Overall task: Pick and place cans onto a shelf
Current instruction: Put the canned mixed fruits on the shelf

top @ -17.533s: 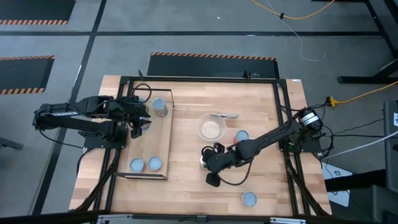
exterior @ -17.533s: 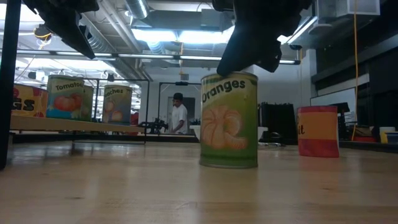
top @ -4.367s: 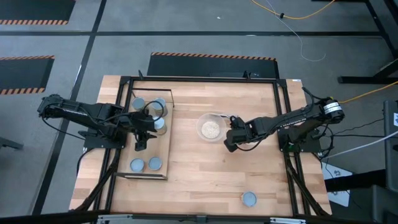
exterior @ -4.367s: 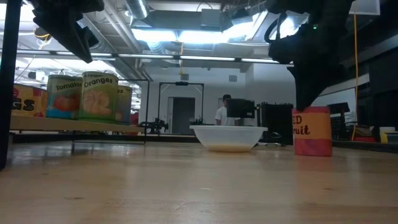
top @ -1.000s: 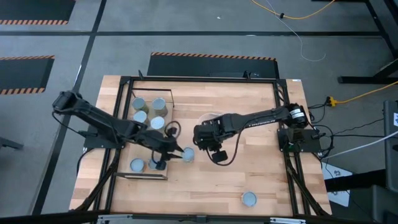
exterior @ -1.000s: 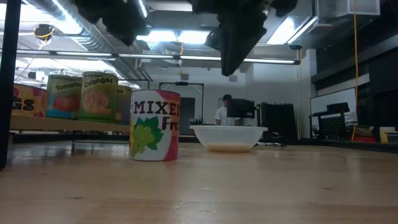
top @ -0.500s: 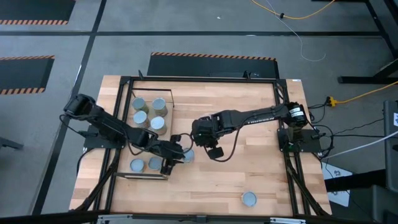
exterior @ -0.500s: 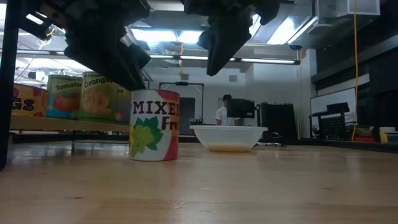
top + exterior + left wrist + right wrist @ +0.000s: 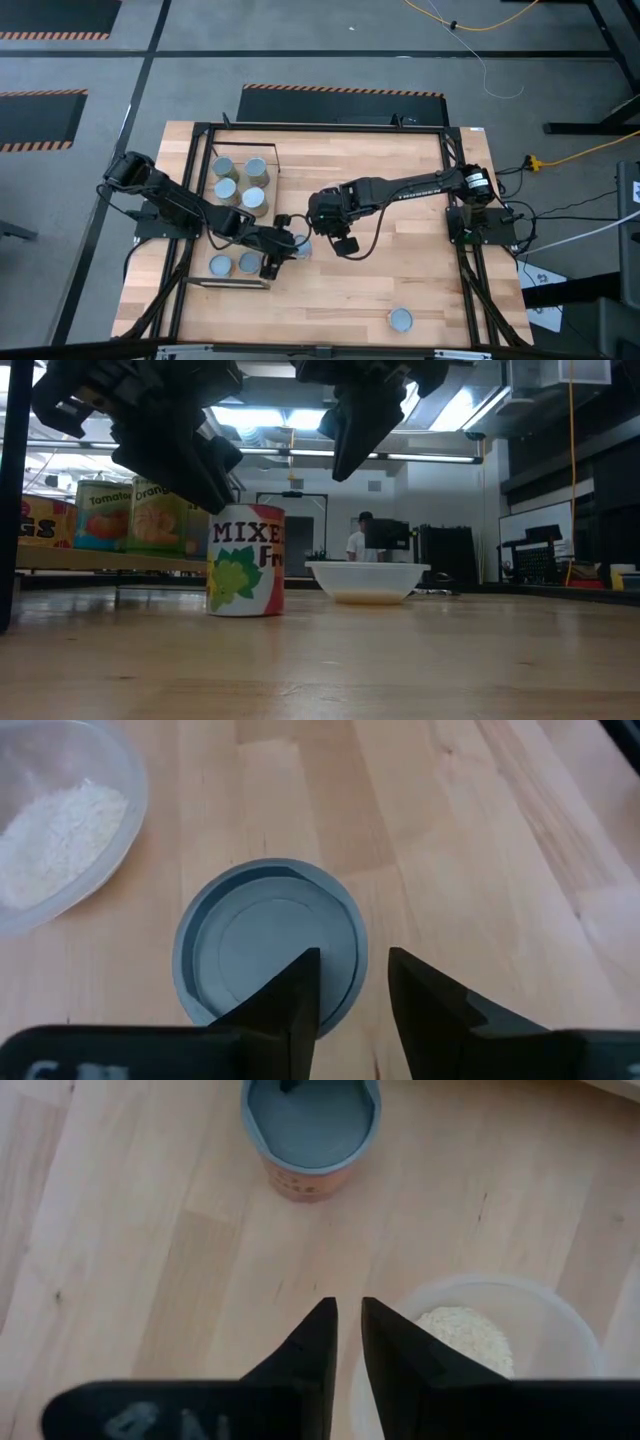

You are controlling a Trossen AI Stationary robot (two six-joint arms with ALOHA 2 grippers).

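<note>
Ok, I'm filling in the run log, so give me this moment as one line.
left gripper: narrowly open above mixed fruit can | right gripper: nearly closed, empty, beside bowl | shelf: six cans

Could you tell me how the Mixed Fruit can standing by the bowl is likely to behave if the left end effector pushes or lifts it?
The can looks rigid, so it should not dent easily. It stands upright on a flat base, so a low push would probably slide it, while a high push might tip it. Once on its round side it would likely roll. The left end effector hangs just above its smooth lid.
</note>
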